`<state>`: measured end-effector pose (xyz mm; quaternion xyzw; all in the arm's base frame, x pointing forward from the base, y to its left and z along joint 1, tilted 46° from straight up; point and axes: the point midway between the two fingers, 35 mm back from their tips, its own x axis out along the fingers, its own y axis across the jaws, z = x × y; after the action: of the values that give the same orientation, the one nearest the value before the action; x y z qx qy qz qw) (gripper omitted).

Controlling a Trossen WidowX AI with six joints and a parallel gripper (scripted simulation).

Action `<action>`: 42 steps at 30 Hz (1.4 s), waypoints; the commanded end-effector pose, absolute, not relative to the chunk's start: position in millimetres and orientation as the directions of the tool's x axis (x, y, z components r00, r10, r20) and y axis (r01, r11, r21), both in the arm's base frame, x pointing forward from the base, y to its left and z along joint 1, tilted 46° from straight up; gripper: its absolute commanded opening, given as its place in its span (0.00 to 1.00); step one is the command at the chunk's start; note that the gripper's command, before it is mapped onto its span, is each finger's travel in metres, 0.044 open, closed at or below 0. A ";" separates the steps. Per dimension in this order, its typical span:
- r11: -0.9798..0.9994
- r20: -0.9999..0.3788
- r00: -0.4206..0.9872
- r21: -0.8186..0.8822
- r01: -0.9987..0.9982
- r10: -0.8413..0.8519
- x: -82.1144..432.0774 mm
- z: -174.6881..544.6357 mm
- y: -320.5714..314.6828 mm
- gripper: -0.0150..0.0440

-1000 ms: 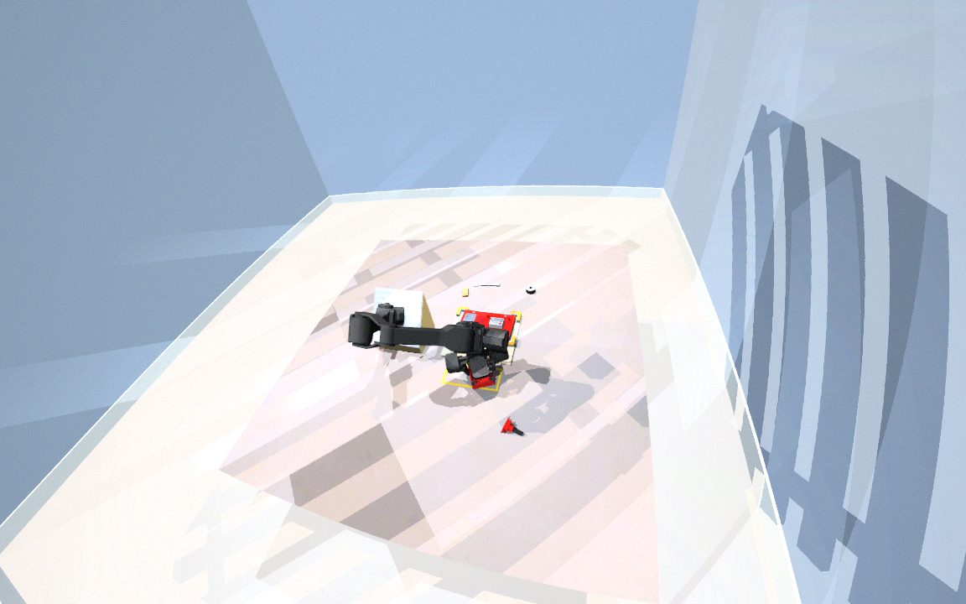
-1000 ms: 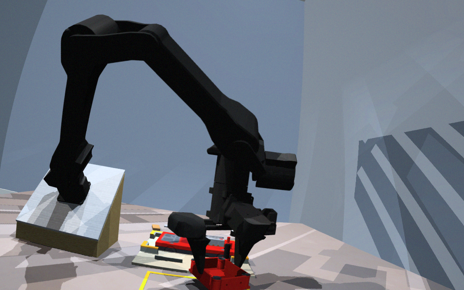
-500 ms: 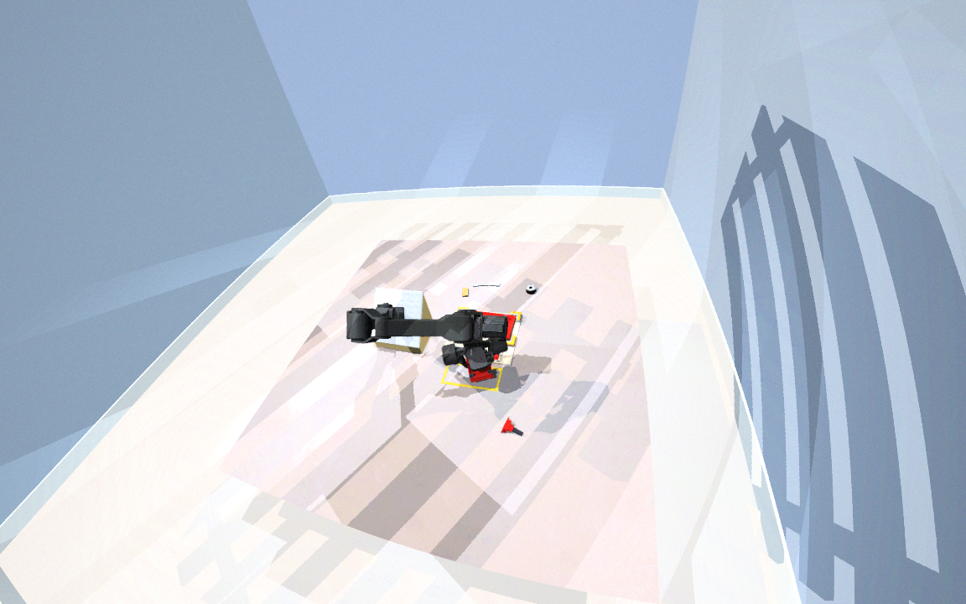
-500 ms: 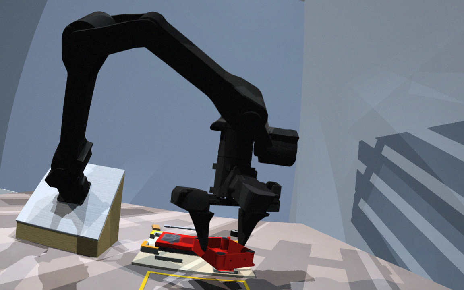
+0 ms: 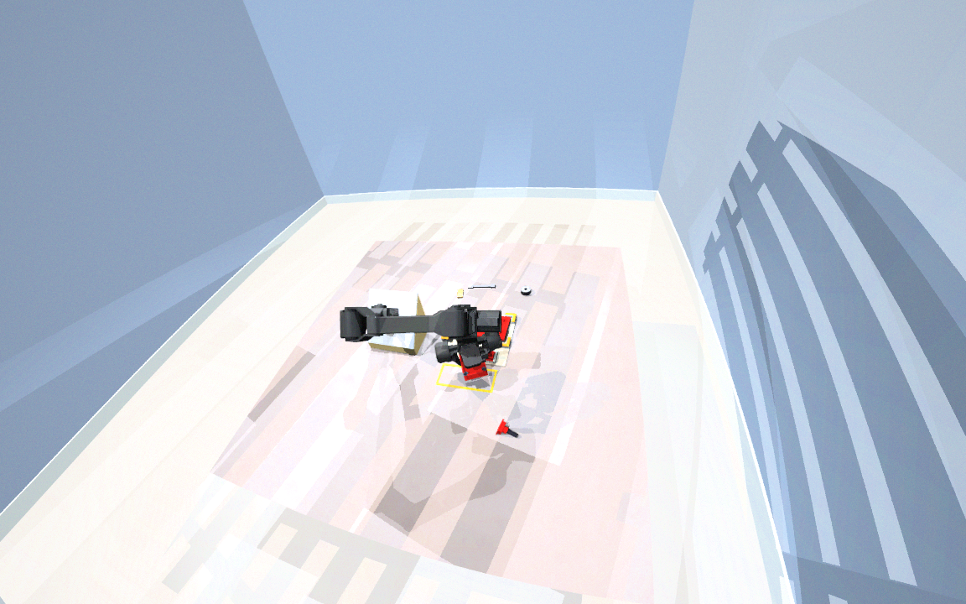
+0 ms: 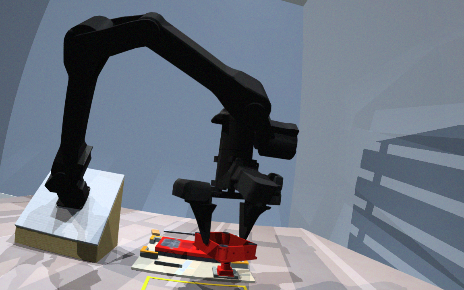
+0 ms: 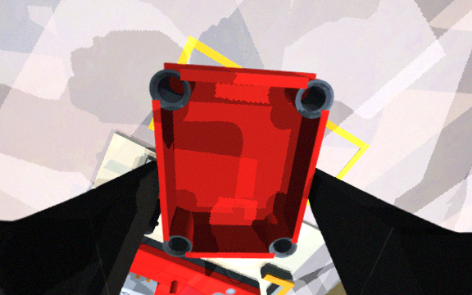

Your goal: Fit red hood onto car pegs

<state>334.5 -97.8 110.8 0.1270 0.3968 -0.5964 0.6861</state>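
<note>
The red hood is off the table and upside down, its hollow side and four dark-ringed corner holes facing up to the wrist camera. My gripper is shut on its two long side walls. The red chassis sits in the cream jig, behind the hood in the exterior view. The hood hangs above the jig's front edge there. The engine block and pegs cannot be made out clearly; the hood and arm cover part of the chassis.
A red post base stands on the jig's front right, under the hood in the exterior view. A yellow outline lies before the jig. A red and black part lies farther forward. A wheel and tan block lie behind.
</note>
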 end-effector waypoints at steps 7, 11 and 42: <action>0.368 -0.696 -0.028 -0.412 0.833 -0.717 333.3 110.4 -97.7 0.25; 0.417 -0.697 -0.028 -0.461 0.784 -0.717 332.8 110.4 -97.5 0.25; 0.673 -0.699 -0.032 -0.699 0.242 -0.715 329.2 110.2 -95.4 0.25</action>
<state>330.4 -96.0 110.8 -0.1731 0.6114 -0.3751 0.6750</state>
